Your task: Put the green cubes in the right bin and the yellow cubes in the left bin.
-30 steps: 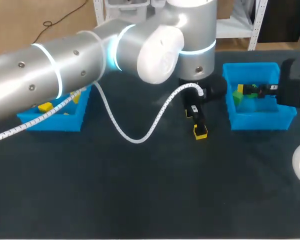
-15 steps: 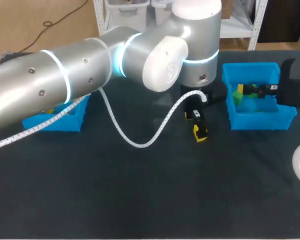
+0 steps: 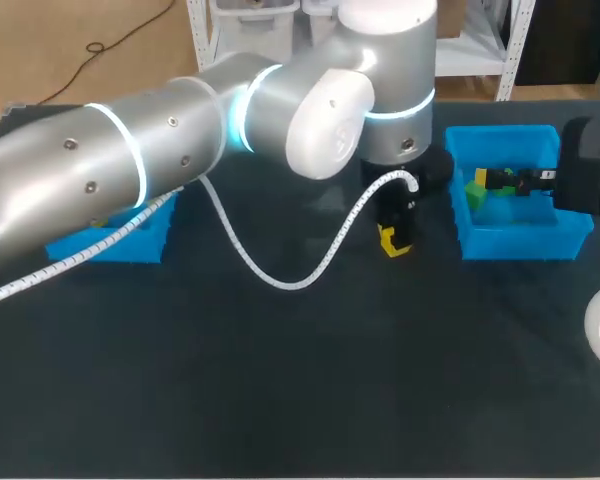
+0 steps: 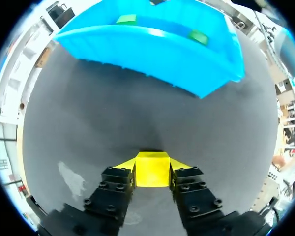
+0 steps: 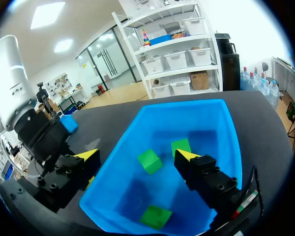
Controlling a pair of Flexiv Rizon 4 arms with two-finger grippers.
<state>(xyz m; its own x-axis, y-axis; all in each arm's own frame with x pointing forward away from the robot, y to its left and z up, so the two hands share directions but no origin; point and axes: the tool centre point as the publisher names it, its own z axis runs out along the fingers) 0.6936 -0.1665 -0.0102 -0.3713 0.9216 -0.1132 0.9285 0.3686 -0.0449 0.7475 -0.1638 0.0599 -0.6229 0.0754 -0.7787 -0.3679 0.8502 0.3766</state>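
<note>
**A:** Where's the yellow cube (image 4: pixel 151 169) now?

**B:** On the dark table just beside the right bin (image 3: pixel 520 238), on the side facing the left bin. The left gripper (image 4: pixel 152 173) pinches it, one yellow tip pressed to each side face.

**A:** What could go wrong?

**B:** I'd say two things. Only the fingertips hold the cube, on smooth flat faces, so a quick swing might let it twist or slip out. It also has a long way to go, because the left bin (image 3: pixel 110 245) is well apart from the right bin. If it came loose early, it would land close to the wrong one.

**A:** And the other arm?

**B:** The right gripper (image 5: pixel 137 156) hangs over the right bin with its fingers spread, holding nothing. That's near the left arm's wrist, so a careless lift might brush it.

**A:** How does the cube look?

**B:** It's small, bright yellow and sharp-edged, and sits square between the tips. Three green cubes (image 5: pixel 150 161) lie inside the right bin.
</note>
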